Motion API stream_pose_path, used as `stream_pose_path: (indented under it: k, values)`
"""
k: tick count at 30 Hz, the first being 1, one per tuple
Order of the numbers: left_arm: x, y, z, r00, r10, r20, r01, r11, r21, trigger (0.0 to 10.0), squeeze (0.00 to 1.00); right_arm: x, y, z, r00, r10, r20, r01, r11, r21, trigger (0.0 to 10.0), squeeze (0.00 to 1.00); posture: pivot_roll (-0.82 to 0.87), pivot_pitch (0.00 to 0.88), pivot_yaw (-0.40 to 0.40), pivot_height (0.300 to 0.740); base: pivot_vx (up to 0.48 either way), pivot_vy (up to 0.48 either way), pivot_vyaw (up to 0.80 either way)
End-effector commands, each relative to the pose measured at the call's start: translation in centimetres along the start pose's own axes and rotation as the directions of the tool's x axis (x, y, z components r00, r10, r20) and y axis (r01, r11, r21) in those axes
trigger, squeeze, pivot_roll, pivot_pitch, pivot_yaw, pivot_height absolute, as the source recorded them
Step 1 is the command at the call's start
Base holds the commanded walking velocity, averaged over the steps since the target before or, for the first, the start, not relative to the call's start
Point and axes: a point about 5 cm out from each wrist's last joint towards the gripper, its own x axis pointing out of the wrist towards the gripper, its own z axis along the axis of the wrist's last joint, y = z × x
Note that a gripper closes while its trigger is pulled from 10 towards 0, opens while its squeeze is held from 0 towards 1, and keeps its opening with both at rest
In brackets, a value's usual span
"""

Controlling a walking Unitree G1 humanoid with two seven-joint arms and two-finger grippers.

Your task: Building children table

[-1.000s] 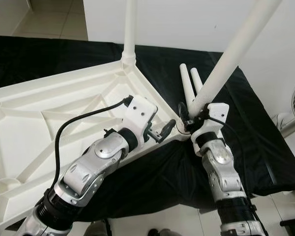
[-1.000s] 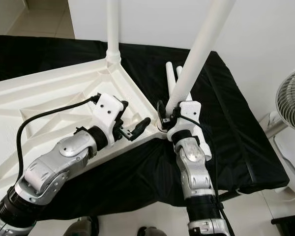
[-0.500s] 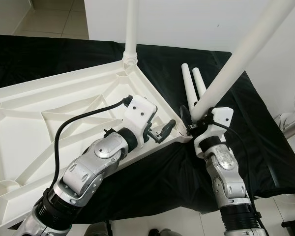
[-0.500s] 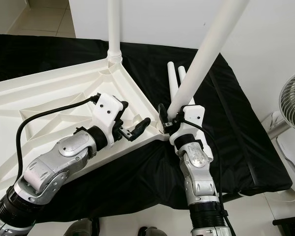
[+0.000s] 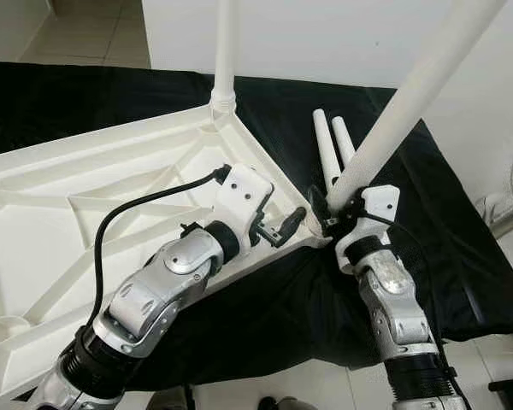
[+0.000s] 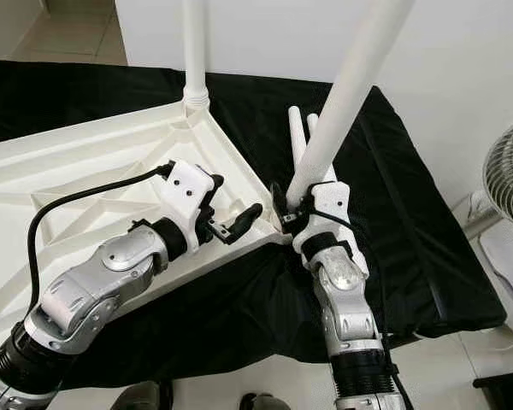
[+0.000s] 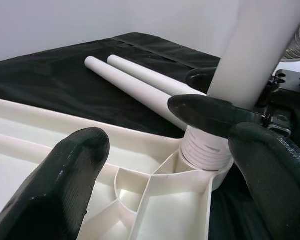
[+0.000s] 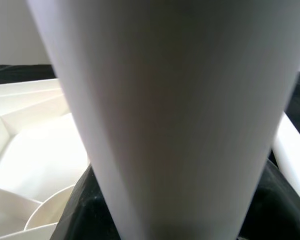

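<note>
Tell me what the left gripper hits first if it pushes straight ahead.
Probably the right gripper's finger, in front of the leg it holds at the corner socket. The left gripper points at it, open, over the tabletop corner.

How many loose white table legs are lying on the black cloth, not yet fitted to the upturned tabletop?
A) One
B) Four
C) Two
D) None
C: two spare legs lie side by side on the black cloth beyond the tabletop's corner, while one leg already stands in the far corner and the right gripper holds another leg at the near corner socket.
</note>
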Motion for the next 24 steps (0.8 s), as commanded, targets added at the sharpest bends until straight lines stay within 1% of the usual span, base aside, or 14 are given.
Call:
stream_pose_path:
  k: [1,2,3,4,5,6,7,9,14,19,20,24]
  values:
    - [-0.08,-1.13,0.51,0.987,-0.159,0.013,0.159,0.987,0.008,10.0,0.00,-0.69,-0.45,-2.23,0.991,-0.037,-0.127,0.044,0.997,0.059,10.0,0.00,0.08,0.185,-0.055,0.740,0.000,0.000,0.00]
    - [-0.09,-1.14,0.52,0.987,-0.160,0.013,0.160,0.987,0.008,10.0,0.00,-0.61,-0.69,-2.28,0.989,-0.054,-0.137,0.065,0.995,0.079,10.0,0.00,0.08,0.185,-0.055,0.740,0.000,0.000,0.00]
    - [-0.09,-1.14,0.52,0.987,-0.160,0.013,0.160,0.987,0.008,10.0,0.00,-0.61,-0.69,-2.28,0.989,-0.054,-0.137,0.065,0.995,0.079,10.0,0.00,0.08,0.185,-0.055,0.740,0.000,0.000,0.00]
    - [-0.10,-1.15,0.52,0.987,-0.161,0.013,0.160,0.987,0.007,10.0,0.00,-0.49,-0.92,-2.25,0.987,-0.070,-0.144,0.087,0.989,0.117,10.0,0.00,0.08,0.185,-0.055,0.740,0.000,0.000,0.00]
    - [-0.10,-1.15,0.52,0.987,-0.161,0.013,0.160,0.987,0.007,10.0,0.00,-0.49,-0.92,-2.25,0.987,-0.070,-0.144,0.087,0.989,0.117,10.0,0.00,0.08,0.185,-0.055,0.740,0.000,0.000,0.00]
    - [-0.11,-1.16,0.54,0.987,-0.161,0.014,0.161,0.987,0.007,10.0,0.00,-0.36,-1.07,-2.21,0.985,-0.083,-0.150,0.107,0.981,0.163,10.0,0.00,0.08,0.185,-0.055,0.740,0.000,0.000,0.00]
    - [-0.11,-1.16,0.54,0.987,-0.161,0.014,0.161,0.987,0.007,10.0,0.00,-0.36,-1.07,-2.21,0.985,-0.083,-0.150,0.107,0.981,0.163,10.0,0.00,0.08,0.185,-0.055,0.740,0.000,0.000,0.00]
    - [-0.12,-1.18,0.57,0.987,-0.162,0.015,0.162,0.987,0.005,10.0,0.00,-0.21,-1.37,-2.27,0.981,-0.111,-0.161,0.148,0.959,0.241,10.0,0.00,0.08,0.185,-0.055,0.740,0.000,0.000,0.00]
    - [-0.11,-1.26,0.56,0.986,-0.164,0.016,0.164,0.986,0.005,10.0,0.00,-0.27,-1.37,-2.53,0.978,-0.116,-0.176,0.158,0.956,0.248,10.0,0.00,0.08,0.180,-0.057,0.740,0.000,0.000,0.00]
    - [-0.09,-1.32,0.59,0.986,-0.166,0.017,0.165,0.986,0.004,10.0,0.00,-0.55,-1.08,-2.77,0.976,-0.116,-0.182,0.156,0.962,0.225,10.0,0.00,0.08,0.177,-0.058,0.740,0.000,0.000,0.00]
    - [-0.10,-1.33,0.59,0.986,-0.165,0.017,0.165,0.986,0.003,10.0,0.00,-0.66,-0.98,-2.81,0.977,-0.113,-0.183,0.151,0.966,0.210,10.0,0.00,0.08,0.177,-0.058,0.740,0.000,0.000,0.00]
    - [-0.14,-1.33,0.59,0.986,-0.165,0.018,0.165,0.986,0.004,10.0,0.00,-0.49,-0.61,-2.83,0.974,-0.098,-0.202,0.138,0.972,0.190,10.0,0.00,0.08,0.174,-0.055,0.740,0.000,0.000,0.00]
